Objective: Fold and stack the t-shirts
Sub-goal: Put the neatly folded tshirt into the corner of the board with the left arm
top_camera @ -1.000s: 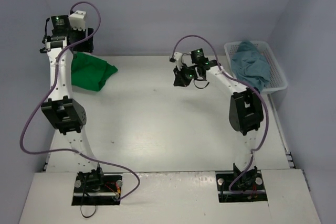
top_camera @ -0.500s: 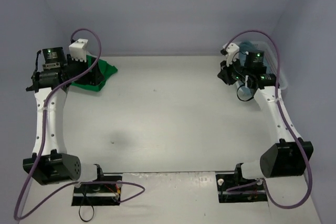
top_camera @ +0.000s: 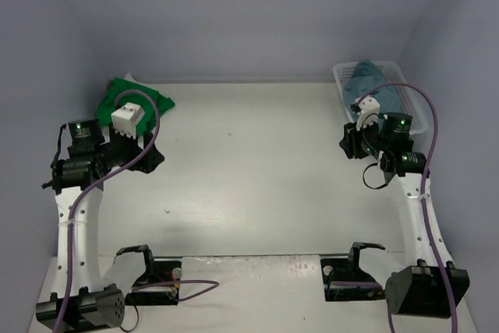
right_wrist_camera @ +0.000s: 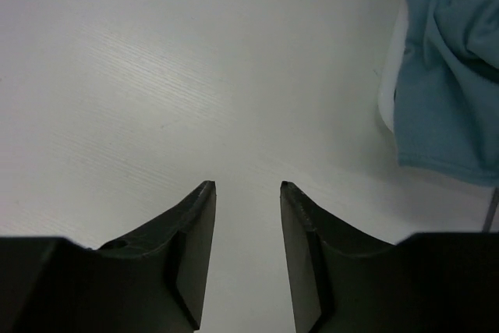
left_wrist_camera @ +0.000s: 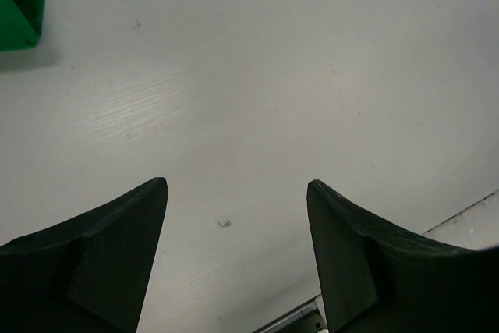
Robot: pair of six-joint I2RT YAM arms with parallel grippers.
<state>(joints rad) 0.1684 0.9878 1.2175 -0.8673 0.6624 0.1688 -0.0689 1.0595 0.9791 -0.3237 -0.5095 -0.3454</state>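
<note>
From above, the bright green cloth t-shirt [top_camera: 113, 93] is partly hidden behind the left arm's white wrist block [top_camera: 129, 117]. The left wrist view cuts it off (only a corner shows, top left). The dusty blue cloth t-shirt [right_wrist_camera: 448, 68] runs off the right wrist picture's edge, covering most of the white slatted plastic basket [right_wrist_camera: 387, 97].

Seen from above, a first t-shirt [top_camera: 162, 102] is laid on the table [top_camera: 249, 185] at the upper left of the frame, near the back edge. A basket [top_camera: 340, 77] is set at the upper right, at the table's far right corner, and a second t-shirt [top_camera: 373, 82] is heaped in it. The left gripper [left_wrist_camera: 238, 185] is held over the table just below the first t-shirt. The right gripper [right_wrist_camera: 248, 185] is held over the table below and just left of the basket. The two grippers are kept well apart.
</note>
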